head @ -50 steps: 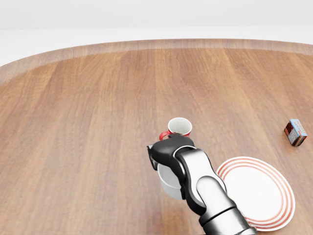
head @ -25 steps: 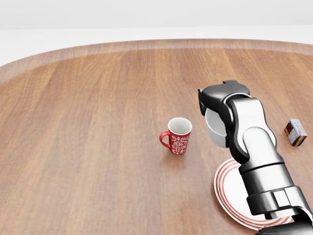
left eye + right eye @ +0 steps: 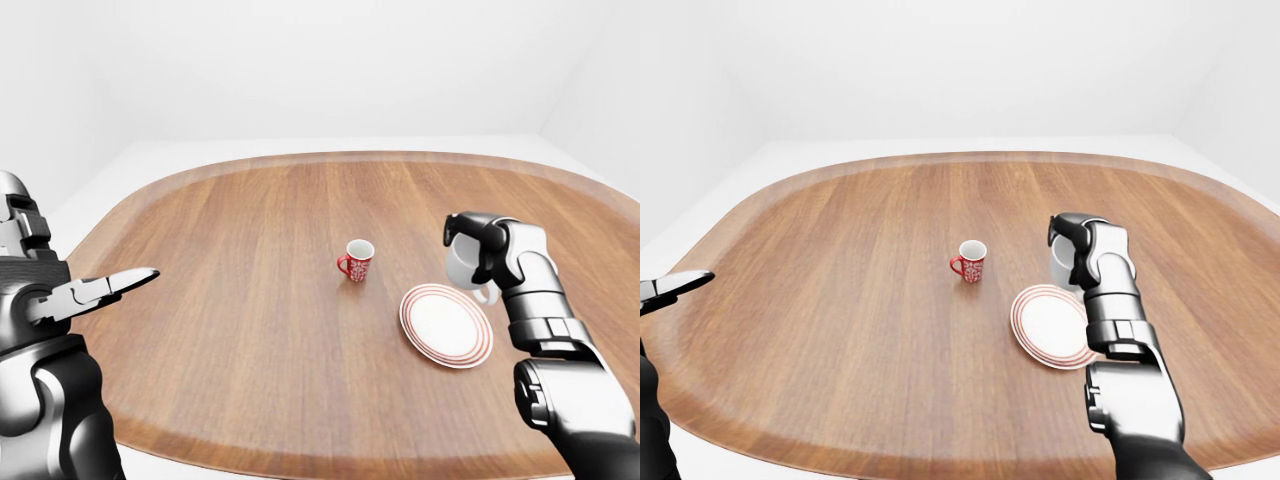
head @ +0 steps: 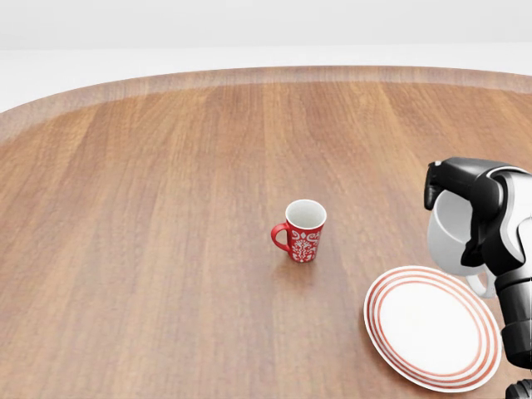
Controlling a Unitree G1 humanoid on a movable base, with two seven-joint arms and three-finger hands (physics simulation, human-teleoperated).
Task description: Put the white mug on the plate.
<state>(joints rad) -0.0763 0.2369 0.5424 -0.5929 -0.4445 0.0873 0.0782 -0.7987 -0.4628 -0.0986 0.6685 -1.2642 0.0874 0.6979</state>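
While the white mug [image 4: 449, 237] is carried clear of the table [image 4: 166, 208], the plate [image 4: 432, 328] is seen at roughly seven o'clock from it in the head view, close beneath. The right hand [image 4: 474, 204] is clenched round the mug's body, handle hanging low. The left hand [image 3: 95, 290] is held well apart, fingers extended, grasping nothing. The red mug [image 4: 303, 231] is judged irrelevant.

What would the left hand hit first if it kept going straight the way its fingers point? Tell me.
Probably nothing: the left hand points across bare table, well short of the red mug, roughly in line with it. Depth is unclear.
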